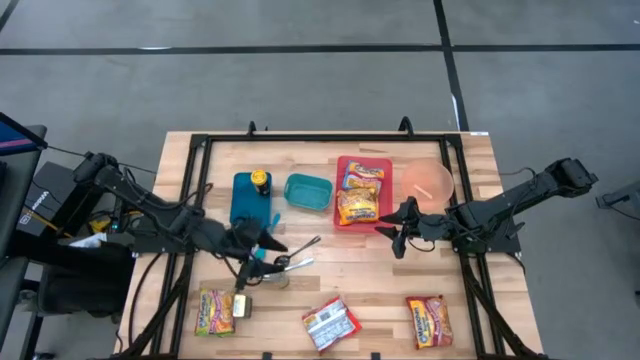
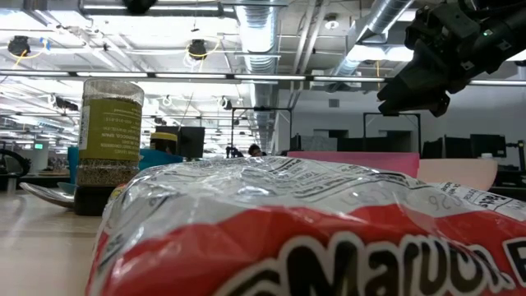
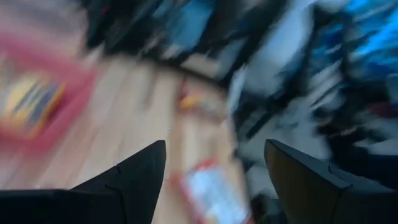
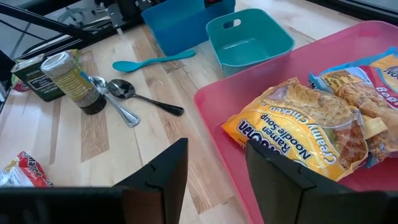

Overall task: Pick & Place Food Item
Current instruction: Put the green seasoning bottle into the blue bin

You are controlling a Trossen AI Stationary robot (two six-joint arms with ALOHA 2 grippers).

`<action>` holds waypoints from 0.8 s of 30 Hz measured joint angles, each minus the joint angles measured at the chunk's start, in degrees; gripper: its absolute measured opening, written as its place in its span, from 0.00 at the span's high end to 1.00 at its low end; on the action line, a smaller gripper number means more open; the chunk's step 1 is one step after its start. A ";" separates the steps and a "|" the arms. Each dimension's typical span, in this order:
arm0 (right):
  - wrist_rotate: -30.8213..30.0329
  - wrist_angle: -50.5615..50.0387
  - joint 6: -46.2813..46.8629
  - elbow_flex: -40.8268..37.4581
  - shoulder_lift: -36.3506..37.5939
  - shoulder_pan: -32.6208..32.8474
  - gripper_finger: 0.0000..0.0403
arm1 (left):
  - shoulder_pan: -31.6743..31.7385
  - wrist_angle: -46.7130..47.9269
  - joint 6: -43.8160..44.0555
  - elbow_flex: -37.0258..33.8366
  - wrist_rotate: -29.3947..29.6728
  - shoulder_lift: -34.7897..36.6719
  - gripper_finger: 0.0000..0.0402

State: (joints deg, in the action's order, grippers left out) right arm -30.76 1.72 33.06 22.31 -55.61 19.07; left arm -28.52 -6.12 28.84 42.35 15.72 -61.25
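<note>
Two yellow noodle packets point(image 1: 358, 195) lie in the red tray point(image 1: 343, 222) at the table's far middle; the nearer packet point(image 4: 298, 127) reads creamy chicken. Three more packets lie near the front edge: left point(image 1: 215, 310), middle point(image 1: 330, 322) and right point(image 1: 428, 320). My left gripper point(image 1: 268, 244) hovers open over the teal spoon point(image 4: 152, 61), left of centre, with nothing between its fingers point(image 3: 140, 180). My right gripper point(image 4: 217, 168) stands open and bare just off the tray's near right corner.
A teal tub point(image 1: 308, 191) and a blue box point(image 1: 247, 200) with a yellow-lidded jar point(image 1: 260, 180) stand left of the tray. A pink bowl point(image 1: 428, 182) sits to its right. Two metal spoons point(image 4: 121, 99), a herb jar point(image 4: 69, 79) and a dark box point(image 4: 30, 78) lie near my left gripper.
</note>
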 joint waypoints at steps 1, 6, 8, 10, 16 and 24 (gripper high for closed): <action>0.00 -0.01 0.01 0.00 0.00 0.00 0.61 | 0.16 -3.03 -2.22 0.03 -1.70 0.00 0.33; 0.00 -0.02 0.00 0.00 0.00 0.00 0.61 | 2.22 -5.54 -8.86 1.79 -3.83 0.00 0.33; -0.25 -0.04 -0.02 0.00 0.00 0.00 0.61 | 3.38 -4.76 -10.51 3.38 -3.63 -0.16 0.33; -0.49 -0.07 -0.06 0.00 0.00 0.00 0.61 | 4.73 -3.02 -12.38 5.19 -3.71 -0.72 0.33; -0.79 -0.75 -0.65 0.00 0.00 -0.06 0.61 | 8.22 6.09 -13.35 9.26 -3.81 -2.14 0.33; -0.75 -1.40 -0.61 0.00 0.00 -0.44 0.61 | 10.35 15.10 -11.89 15.69 -3.77 -10.32 0.33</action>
State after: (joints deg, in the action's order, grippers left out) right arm -31.51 0.32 32.45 22.31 -55.61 18.63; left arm -18.17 8.98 16.95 58.04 11.94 -71.57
